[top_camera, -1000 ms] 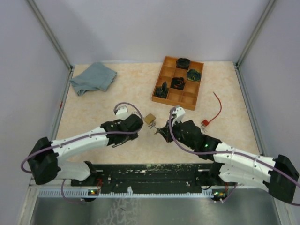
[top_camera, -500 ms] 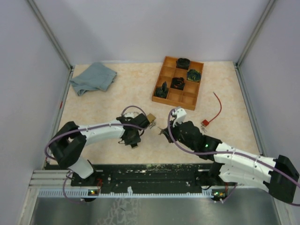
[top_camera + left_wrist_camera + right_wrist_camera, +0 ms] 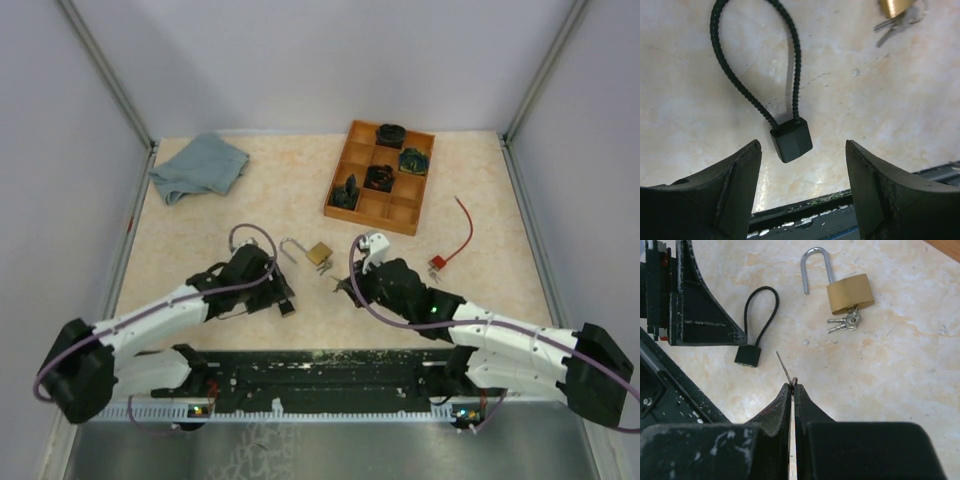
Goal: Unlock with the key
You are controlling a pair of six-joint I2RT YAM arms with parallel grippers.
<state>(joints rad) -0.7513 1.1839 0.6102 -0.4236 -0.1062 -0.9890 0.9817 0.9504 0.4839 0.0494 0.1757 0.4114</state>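
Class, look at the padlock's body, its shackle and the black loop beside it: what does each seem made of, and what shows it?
Padlock body: likely brass, a satin golden yellow. Shackle: polished steel or chrome plating, silvery with bright glints. Black loop: twisted cable, perhaps plastic-coated, ribbed and dull; its block looks like matte moulded plastic.

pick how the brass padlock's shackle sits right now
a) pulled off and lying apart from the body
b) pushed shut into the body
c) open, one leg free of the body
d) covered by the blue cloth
c: in the right wrist view the silver shackle of the brass padlock has one leg ending free above the table, and the other still set in the body.
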